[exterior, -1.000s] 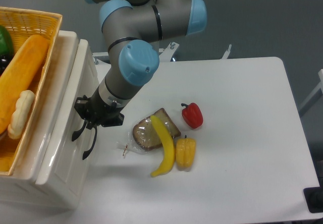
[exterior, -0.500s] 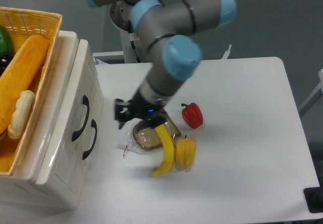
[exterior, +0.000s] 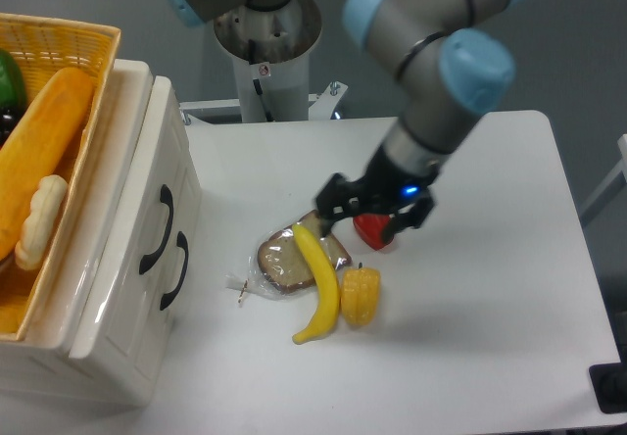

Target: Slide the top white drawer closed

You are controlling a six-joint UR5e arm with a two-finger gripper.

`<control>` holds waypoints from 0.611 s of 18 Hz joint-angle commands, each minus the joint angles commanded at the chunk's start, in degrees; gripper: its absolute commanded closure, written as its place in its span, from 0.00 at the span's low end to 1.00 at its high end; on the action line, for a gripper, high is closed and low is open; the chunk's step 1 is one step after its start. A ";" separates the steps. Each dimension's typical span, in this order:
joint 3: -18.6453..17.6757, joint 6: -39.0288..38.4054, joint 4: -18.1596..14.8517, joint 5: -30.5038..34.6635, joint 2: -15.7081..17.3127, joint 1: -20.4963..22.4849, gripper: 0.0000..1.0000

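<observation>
The white drawer unit (exterior: 127, 288) stands at the left edge of the table, its front facing right. The top white drawer (exterior: 147, 195) sits flush with the front below it, and its black curved handle (exterior: 161, 228) shows just above a second handle (exterior: 177, 270). My gripper (exterior: 375, 219) hovers well to the right, over the middle of the table, high above a red pepper (exterior: 378, 233). Its two black fingers (exterior: 328, 210) stand apart and hold nothing.
A yellow wicker basket (exterior: 93, 48) of food sits on top of the drawer unit. On the table lie bagged bread (exterior: 279, 259), a banana (exterior: 319, 298) and a yellow pepper (exterior: 359, 296). The robot's base column (exterior: 265, 48) rises at the back.
A second ago my gripper was against the drawer handles at the left. It has since swung right across the table and now hangs over the red pepper. The drawer front has not moved.
</observation>
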 joint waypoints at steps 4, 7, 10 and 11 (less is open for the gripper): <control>0.00 6.53 4.83 8.62 -2.19 2.81 0.00; 0.26 7.76 7.64 10.48 -4.30 6.06 0.00; 0.79 14.50 8.27 13.28 -6.06 8.62 0.00; 0.97 18.19 8.18 14.69 -6.41 9.06 0.00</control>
